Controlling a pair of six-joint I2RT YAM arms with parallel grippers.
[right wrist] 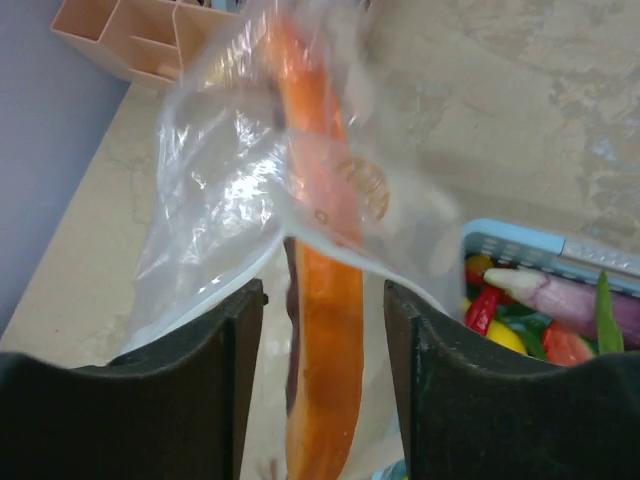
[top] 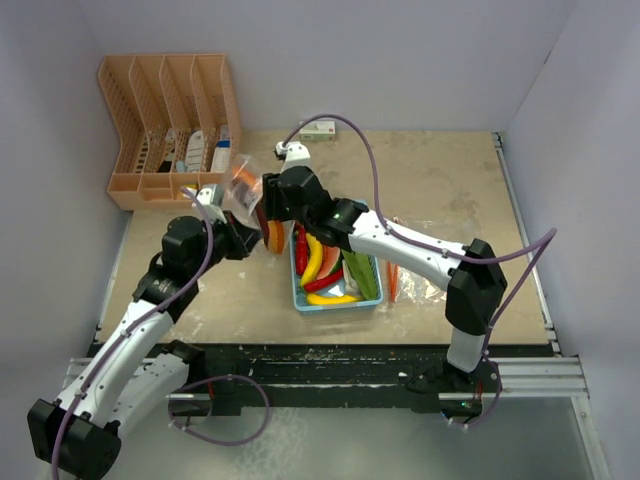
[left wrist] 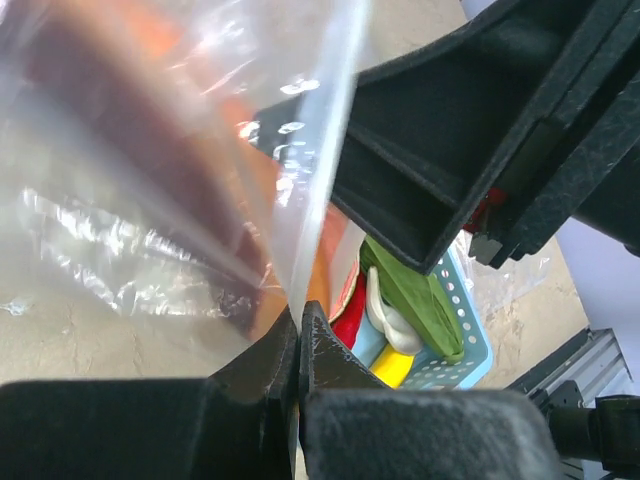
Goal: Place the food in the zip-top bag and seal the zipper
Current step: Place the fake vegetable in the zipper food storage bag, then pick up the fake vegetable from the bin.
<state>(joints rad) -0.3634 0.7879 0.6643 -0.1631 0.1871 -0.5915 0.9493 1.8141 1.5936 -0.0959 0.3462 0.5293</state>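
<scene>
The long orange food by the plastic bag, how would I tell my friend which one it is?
Find the light-blue basket in the middle of the table. Just left of it, a clear zip-top bag is held up off the table. The long orange piece is up there, partly behind the bag's film; unlike the yellow bananas and red chillies, it is not in the basket.

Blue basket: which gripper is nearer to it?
Right. The right gripper, open, hovers beside the left side of the basket. The left gripper, shut on the bag, sits farther left, beyond the right one.
</scene>
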